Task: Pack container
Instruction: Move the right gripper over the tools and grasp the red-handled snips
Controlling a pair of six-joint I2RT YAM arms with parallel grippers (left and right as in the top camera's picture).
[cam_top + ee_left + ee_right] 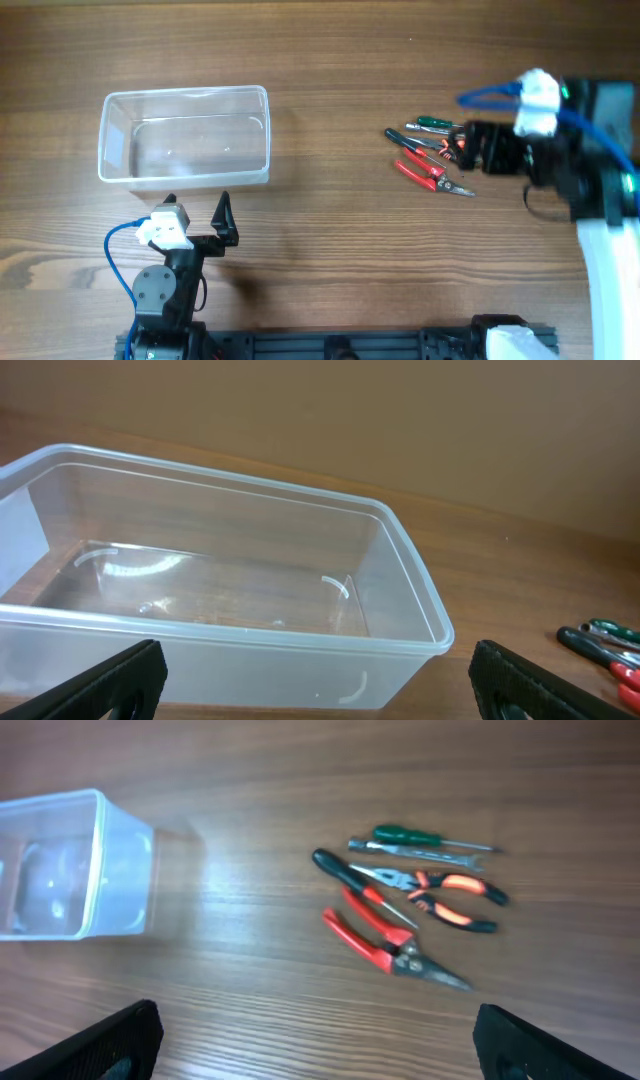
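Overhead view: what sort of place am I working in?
Likely a robot test bench: a wood-grain table, one clear container, and red-handled snips and a green screwdriver laid out.

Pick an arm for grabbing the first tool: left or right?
Right. The right gripper is open and high above the tools, which lie in plain sight in its wrist view. The left gripper, also open, sits by the empty container, well away from them.
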